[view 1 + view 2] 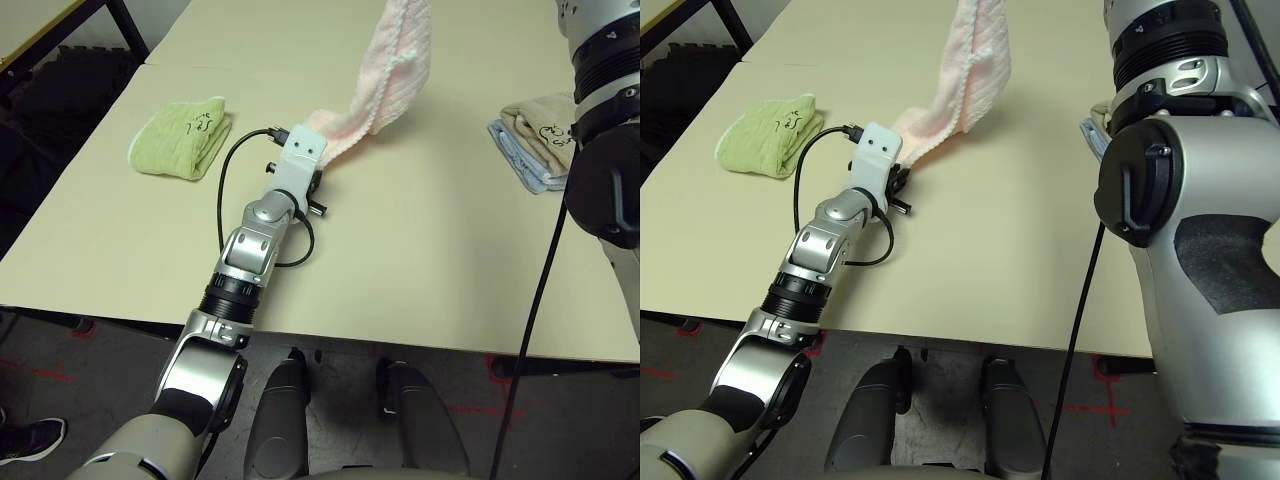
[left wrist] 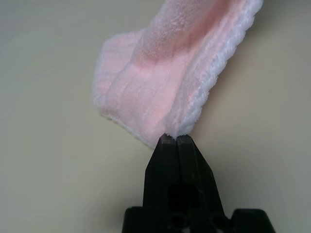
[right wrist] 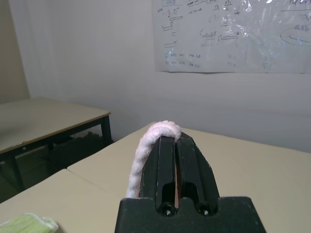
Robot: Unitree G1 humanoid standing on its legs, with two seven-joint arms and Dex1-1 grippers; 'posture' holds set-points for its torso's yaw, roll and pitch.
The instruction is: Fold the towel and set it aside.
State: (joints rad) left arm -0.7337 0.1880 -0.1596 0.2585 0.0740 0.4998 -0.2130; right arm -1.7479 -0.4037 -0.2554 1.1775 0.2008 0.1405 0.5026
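Note:
The pale pink towel [image 1: 396, 66] hangs stretched from above the far side of the table down to its lower corner near the table's middle. My left gripper [image 2: 176, 139] is shut on that lower corner [image 2: 170, 127], low over the tabletop, behind its white wrist mount [image 1: 299, 160]. My right gripper [image 3: 168, 139] is held high above the table and is shut on the towel's upper edge [image 3: 146, 145], which drapes over its fingertips. The white scalloped edging [image 2: 218, 73] runs along one side of the hanging cloth.
A light green folded towel [image 1: 183, 137] lies on the table's left part. Beige and blue folded towels [image 1: 533, 140] are stacked at the right, beside my right arm [image 1: 1200, 170]. A black cable [image 1: 228, 165] loops beside my left wrist. The table's near edge [image 1: 400, 345] runs below.

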